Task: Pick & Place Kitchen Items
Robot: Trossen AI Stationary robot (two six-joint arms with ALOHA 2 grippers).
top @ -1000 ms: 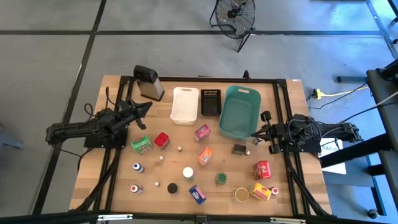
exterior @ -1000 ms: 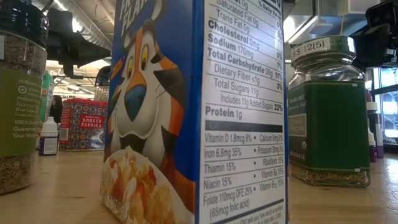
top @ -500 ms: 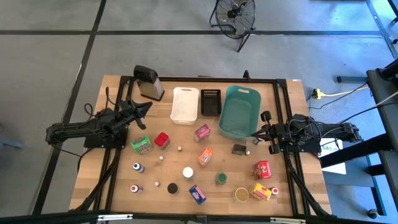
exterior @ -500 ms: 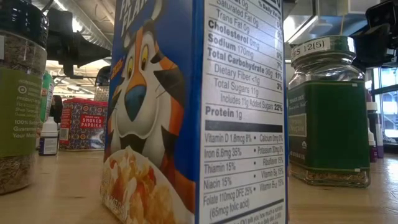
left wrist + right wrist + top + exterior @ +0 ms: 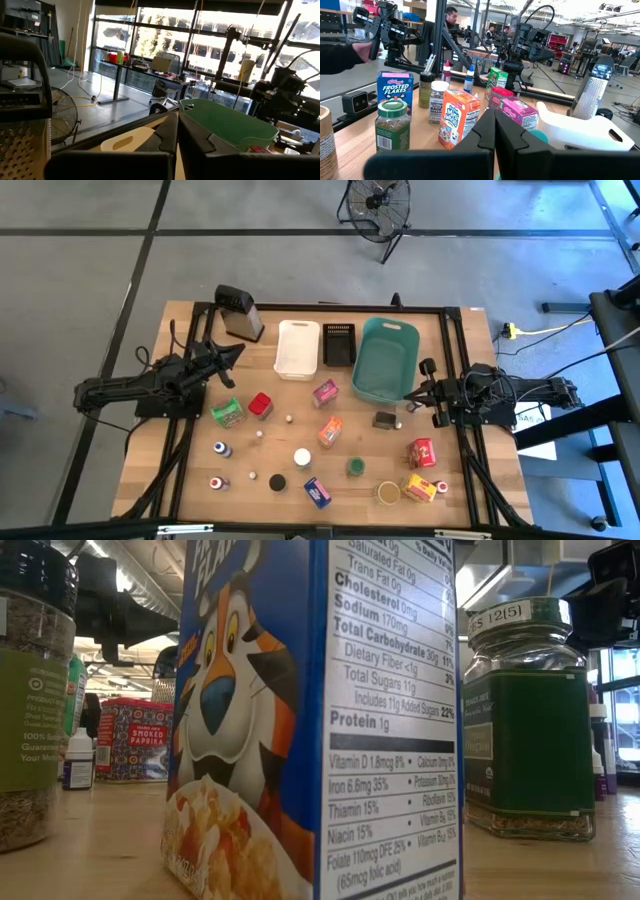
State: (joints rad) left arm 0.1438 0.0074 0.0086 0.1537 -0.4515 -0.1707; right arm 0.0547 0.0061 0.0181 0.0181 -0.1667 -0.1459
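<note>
- My left end effector point(image 5: 236, 352) hangs with its fingers pressed together and nothing between them, on the far side of the white bin point(image 5: 298, 348) from the teal basket point(image 5: 385, 360), just beside the box grater point(image 5: 238, 312).
- My right end effector point(image 5: 412, 394) is likewise closed on nothing, right at the teal basket's near corner; in its own wrist view the two dark fingers point(image 5: 492, 131) meet in a single seam.
- I judge both arms to be parked at the sides so the middle of the bench point(image 5: 180, 480) lies open to the overhead camera and to either reach.
- No kitchen item is held. They all stand loose on the bench, on the near side of the teal basket: the pink box point(image 5: 324, 392) close to it, the orange box point(image 5: 330, 430) beyond that, the red box point(image 5: 260, 405) and the green packet point(image 5: 227, 413) off toward my left arm.
- Farther from the basket are the red packet point(image 5: 422, 452), the yellow box point(image 5: 419, 488) and a round jar point(image 5: 387, 493) on my right arm's side, and the blue cereal box point(image 5: 317, 492) with the green-lidded jar point(image 5: 354, 467) near the front edge.
- The basket, the white bin and the black tray point(image 5: 338, 344) between them appear empty, so I judge the sorting has not begun.
- Most of the items stand apart, which should give my fingers room around those; the pink box looks the easiest first pick for my right arm.
</note>
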